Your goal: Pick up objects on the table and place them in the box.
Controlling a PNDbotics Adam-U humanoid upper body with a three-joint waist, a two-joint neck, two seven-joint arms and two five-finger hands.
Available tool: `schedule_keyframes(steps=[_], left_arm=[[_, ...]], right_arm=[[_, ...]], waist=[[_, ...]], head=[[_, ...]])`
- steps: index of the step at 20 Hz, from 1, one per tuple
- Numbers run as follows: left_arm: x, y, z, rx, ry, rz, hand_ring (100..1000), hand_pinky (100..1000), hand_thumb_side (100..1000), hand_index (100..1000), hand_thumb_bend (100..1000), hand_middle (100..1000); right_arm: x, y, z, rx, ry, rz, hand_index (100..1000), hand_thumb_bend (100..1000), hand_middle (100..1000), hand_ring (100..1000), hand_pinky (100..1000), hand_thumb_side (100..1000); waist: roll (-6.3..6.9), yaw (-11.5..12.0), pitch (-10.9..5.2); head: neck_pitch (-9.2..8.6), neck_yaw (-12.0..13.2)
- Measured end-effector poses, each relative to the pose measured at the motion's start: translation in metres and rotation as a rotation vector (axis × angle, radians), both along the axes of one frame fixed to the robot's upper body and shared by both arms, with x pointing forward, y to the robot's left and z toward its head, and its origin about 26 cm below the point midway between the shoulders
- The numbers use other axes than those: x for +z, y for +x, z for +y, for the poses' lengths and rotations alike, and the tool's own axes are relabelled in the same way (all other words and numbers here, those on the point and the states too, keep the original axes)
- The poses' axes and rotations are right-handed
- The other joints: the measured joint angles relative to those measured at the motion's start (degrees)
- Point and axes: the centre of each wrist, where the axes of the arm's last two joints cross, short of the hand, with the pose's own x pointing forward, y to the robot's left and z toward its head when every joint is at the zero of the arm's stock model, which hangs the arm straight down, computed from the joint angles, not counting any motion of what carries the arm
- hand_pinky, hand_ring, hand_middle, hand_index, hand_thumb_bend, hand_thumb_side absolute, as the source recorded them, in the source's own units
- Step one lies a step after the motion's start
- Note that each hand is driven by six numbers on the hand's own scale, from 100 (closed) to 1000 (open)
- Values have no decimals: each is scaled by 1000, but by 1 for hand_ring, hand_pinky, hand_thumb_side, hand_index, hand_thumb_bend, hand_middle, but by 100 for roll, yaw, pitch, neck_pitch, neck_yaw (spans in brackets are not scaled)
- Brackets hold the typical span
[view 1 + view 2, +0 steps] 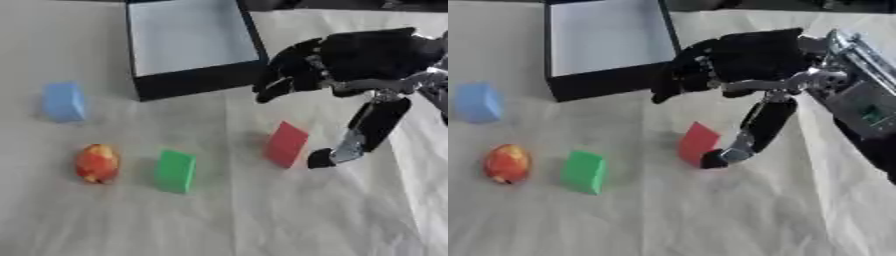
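A red block stands tilted on the pale cloth near the middle. My right hand hovers above and to the right of it, fingers spread and relaxed, thumb hanging down beside the block's right edge; nothing is held. A green block stands left of the red one. A red-orange apple-like fruit lies further left. A light blue block sits at the far left. The dark box with a pale inside stands open at the top centre. My left hand shows in neither view.
The cloth-covered table stretches bare toward the front. My right forearm comes in from the right edge. The box's front wall rises between the blocks and its pale floor.
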Motion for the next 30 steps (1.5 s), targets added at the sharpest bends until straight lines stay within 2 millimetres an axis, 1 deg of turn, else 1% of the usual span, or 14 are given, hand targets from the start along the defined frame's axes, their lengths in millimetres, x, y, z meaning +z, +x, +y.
schedule_keyframes(steps=[7,10,13,20,24,30], left_arm=[[0,0,0,-1,2,-2,932,938,602,798,100,674],[0,0,0,-2,2,-2,932,938,602,798,100,674],[0,0,0,-2,5,-3,932,938,602,796,100,673],[0,0,0,-2,7,-1,932,939,601,794,100,672],[0,0,0,-2,7,-1,932,939,601,794,100,672],[0,0,0,-4,8,0,932,939,601,793,100,671]], right_arm=[[-7,3,-1,-25,-36,0,900,450,844,894,889,704],[-14,6,-3,-39,-55,3,889,463,829,886,887,687],[-21,8,-4,-45,-67,6,873,450,819,883,887,693],[-31,13,-7,-63,-104,-2,862,449,825,885,887,699],[-38,16,-9,-76,-135,-11,862,446,829,888,883,723],[-45,20,-11,-79,-173,-43,860,446,826,886,882,714]], waist=[[0,5,0],[0,10,0],[0,15,0],[0,32,0],[0,38,0],[0,39,0]], head=[[37,-55],[43,-76],[44,-105],[44,-158],[44,-178],[44,-211]])
